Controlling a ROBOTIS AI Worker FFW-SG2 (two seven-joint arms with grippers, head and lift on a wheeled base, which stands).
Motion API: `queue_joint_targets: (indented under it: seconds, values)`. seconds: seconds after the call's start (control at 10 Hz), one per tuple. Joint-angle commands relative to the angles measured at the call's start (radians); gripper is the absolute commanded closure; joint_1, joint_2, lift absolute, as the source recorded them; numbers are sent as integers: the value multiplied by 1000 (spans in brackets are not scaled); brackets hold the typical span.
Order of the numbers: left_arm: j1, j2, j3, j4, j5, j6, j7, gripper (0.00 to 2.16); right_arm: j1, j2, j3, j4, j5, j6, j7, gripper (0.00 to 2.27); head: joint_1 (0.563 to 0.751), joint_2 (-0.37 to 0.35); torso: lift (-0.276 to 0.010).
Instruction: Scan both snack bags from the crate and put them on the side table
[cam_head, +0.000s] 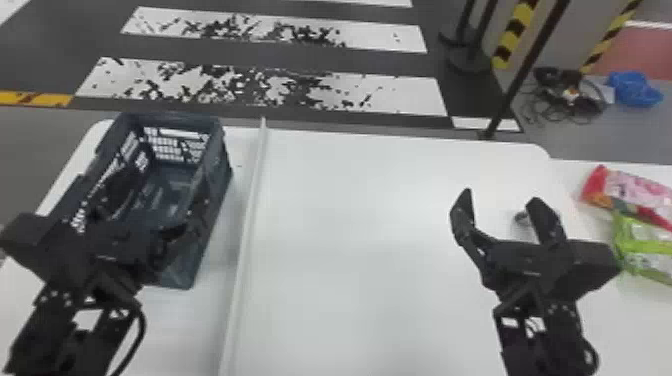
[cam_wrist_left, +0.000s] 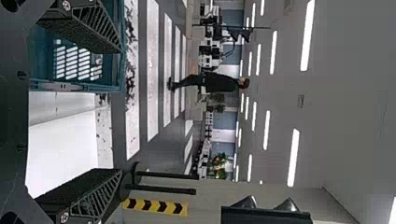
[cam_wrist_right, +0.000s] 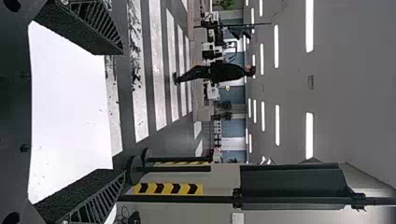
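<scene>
Snack bags (cam_head: 631, 192), one red-pink, one green, lie together on the side table (cam_head: 575, 170), far right; white main table (cam_head: 350, 260) has the blue-grey crate (cam_head: 218, 155) at left, left gripper (cam_head: 151, 209) over it, right gripper (cam_head: 501, 197) above table's right part, both released, fingers wide apart.

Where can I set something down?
Widest bare patch: the white tabletop between the divider and the right claw. A narrow strip lies between crate and divider. Crowded: the crate, with the left claw close by, and the side table around both snack bags.
</scene>
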Motion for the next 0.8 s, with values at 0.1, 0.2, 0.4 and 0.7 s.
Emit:
queue_joint_targets:
  seconds: [0.1, 0.2, 0.4, 0.7]
  values:
    - [42, -15, 12, -34, -6, -13, 3, 87, 13, -6, 19, -14, 4, 0, -3, 19, 695, -65, -87]
    - [51, -18, 15, -39, -7, -16, 6, 87, 13, -6, 26, -17, 4, 3, -8, 19, 695, -58, -87]
    - [59, -23, 16, -43, -10, -19, 9, 87, 27, -8, 24, -24, 5, 3, -11, 19, 695, -46, -87]
    - [68, -29, 15, -50, -15, -19, 9, 87, 33, -9, 26, -34, 5, 3, -14, 19, 695, -49, -87]
